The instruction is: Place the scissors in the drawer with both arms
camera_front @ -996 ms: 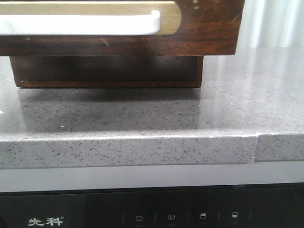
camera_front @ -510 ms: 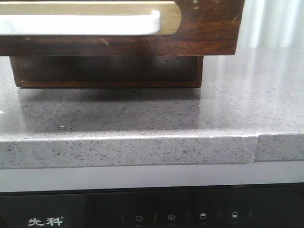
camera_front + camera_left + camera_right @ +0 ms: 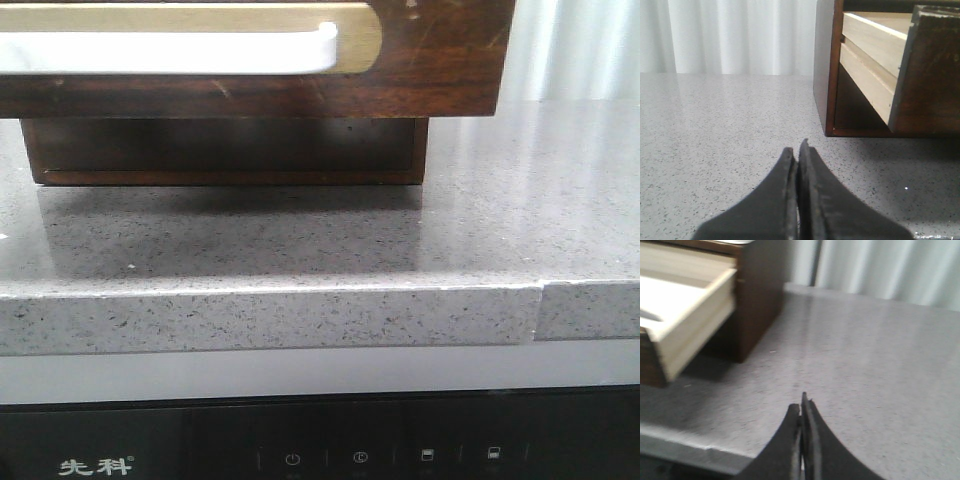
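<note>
Honestly nothing has budged in the front view over the last second: the drawer [image 3: 250,55] sits pulled out of the wooden chest [image 3: 225,150] exactly as it was, and the countertop [image 3: 300,240] looks the same. The left gripper [image 3: 798,150] and right gripper [image 3: 801,407] are both pinched closed on nothing, low over the counter on either side of the chest. There's a dark sliver inside the drawer in the right wrist view that could be the scissors [image 3: 649,316], too blurry to swear, but if so I'd guess only closing the drawer remains.
</note>
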